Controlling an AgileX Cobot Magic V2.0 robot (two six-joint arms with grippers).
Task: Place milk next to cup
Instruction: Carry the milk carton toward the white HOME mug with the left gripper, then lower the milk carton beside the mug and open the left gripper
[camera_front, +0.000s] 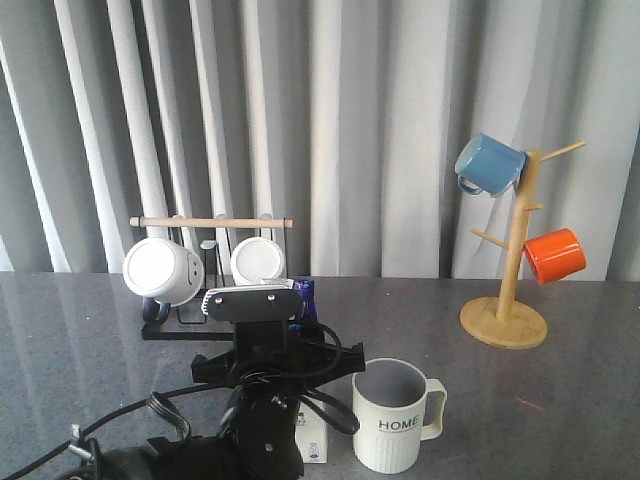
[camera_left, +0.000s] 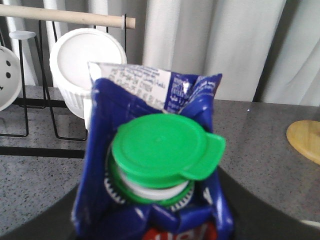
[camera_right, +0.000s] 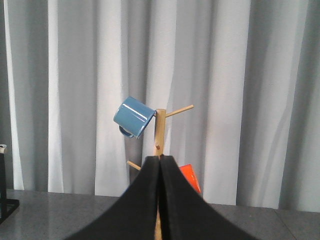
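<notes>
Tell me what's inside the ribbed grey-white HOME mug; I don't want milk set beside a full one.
The ribbed grey-white HOME mug shows only bare grey inner wall. Its rim hides the bottom, so low contents can't be excluded.

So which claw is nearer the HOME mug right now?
Left claw, holding the milk carton just left of the HOME mug. Right claw is shut, facing the mug tree.
</notes>
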